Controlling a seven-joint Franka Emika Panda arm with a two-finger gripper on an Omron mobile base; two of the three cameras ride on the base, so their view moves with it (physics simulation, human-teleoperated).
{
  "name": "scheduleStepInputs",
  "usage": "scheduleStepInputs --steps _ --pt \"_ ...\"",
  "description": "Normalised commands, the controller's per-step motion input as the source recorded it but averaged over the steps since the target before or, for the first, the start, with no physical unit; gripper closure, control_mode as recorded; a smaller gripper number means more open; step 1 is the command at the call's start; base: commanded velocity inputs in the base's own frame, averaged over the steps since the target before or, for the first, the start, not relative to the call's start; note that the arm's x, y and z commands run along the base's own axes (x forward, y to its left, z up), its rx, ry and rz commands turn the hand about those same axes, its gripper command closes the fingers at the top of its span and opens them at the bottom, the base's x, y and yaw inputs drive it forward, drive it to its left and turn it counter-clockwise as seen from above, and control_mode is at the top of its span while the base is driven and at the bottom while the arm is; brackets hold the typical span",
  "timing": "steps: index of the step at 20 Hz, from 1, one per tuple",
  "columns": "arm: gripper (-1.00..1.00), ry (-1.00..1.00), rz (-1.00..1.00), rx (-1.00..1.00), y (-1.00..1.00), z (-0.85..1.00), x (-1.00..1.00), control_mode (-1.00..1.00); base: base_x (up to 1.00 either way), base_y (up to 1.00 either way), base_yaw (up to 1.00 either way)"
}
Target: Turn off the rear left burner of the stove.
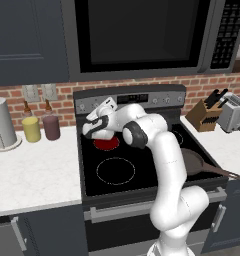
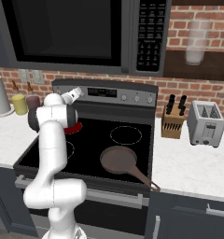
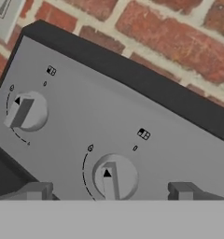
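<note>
you're mid-task: the rear left burner (image 1: 106,144) glows red at centre left of the stove (image 1: 142,170), and your gripper (image 3: 110,190) sits wide apart, straddling but not yet clasping the knob (image 3: 115,177) at lower centre of the hand view.

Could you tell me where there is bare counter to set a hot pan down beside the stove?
Left counter is bare in front of the paper towel roll and two jars. Right counter is bare before the knife block and toaster.
</note>
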Motion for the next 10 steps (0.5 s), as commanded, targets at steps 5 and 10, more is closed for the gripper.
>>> scheduleStepInputs --steps 5,10 --pt "-1.00 0.00 0.00 0.00 0.00 0.00 0.18 -1.00 0.00 0.00 0.00" --pt "-1.00 0.00 0.00 0.00 0.00 0.00 0.16 -1.00 0.00 0.00 0.00"
